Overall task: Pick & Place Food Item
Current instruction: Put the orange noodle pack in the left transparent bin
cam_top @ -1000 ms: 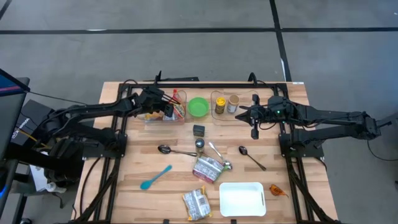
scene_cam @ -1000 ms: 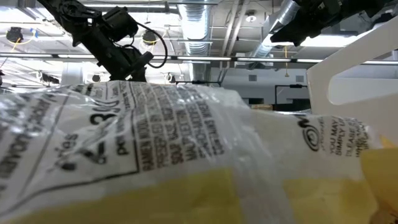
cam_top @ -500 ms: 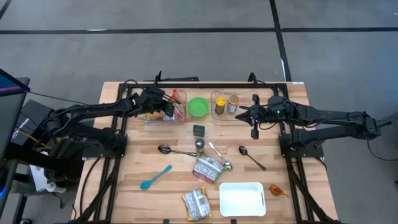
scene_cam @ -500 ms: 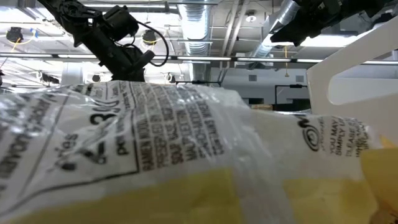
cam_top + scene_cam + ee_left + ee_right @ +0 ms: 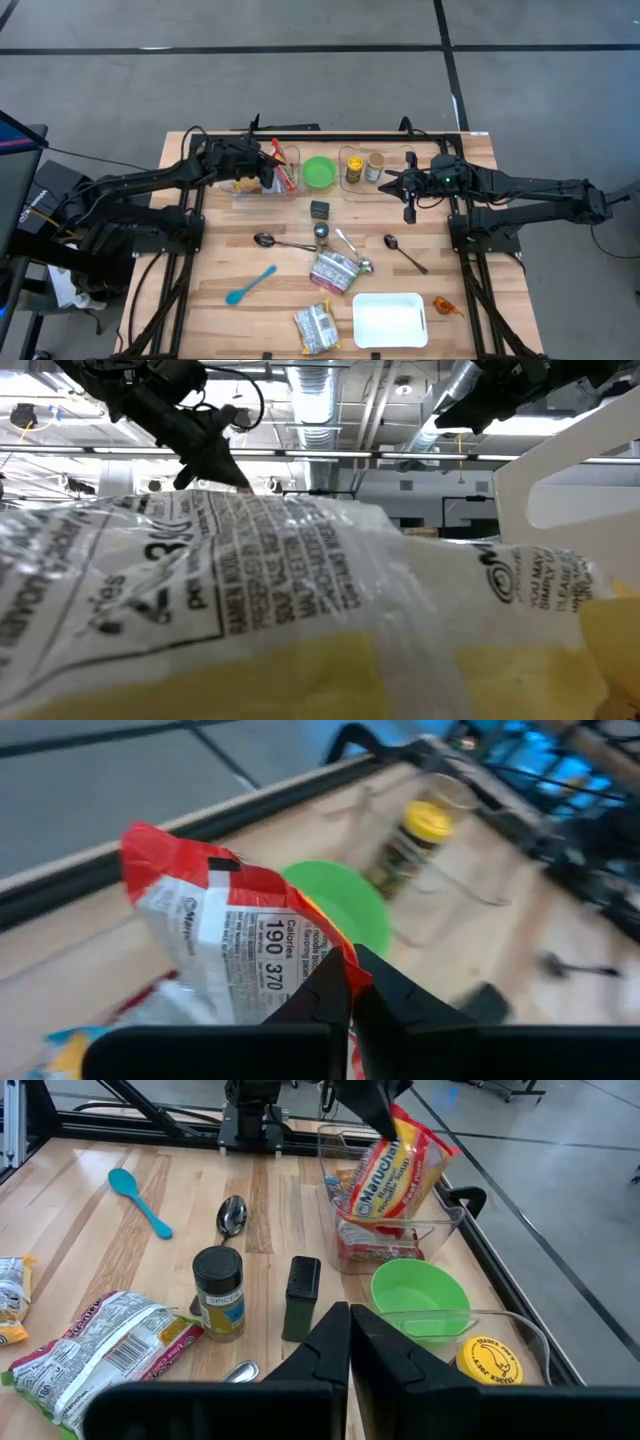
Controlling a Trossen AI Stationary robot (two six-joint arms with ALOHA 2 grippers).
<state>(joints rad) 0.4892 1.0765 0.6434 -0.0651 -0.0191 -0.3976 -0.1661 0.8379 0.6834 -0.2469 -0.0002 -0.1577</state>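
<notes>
**Left gripper pinches a ramen packet over the clear bin**

In the upper left of the high view, the left gripper (image 5: 268, 165) has its fingers closed tight on a corner of the ramen packet (image 5: 398, 1168), a red and white pack. The right wrist view shows it hanging tilted, its lower end down inside the clear bin (image 5: 437, 1232) among other packets. Just beside the bin sits the green bowl (image 5: 319, 171), and past it the yellow-lidded jar (image 5: 354, 168). The right gripper (image 5: 407, 190) hangs right of centre, its fingers pressed together and holding nothing. Lower in the frame lie the white tray (image 5: 390, 319), a blue spoon (image 5: 250, 284) and two loose snack bags (image 5: 333, 270).
</notes>
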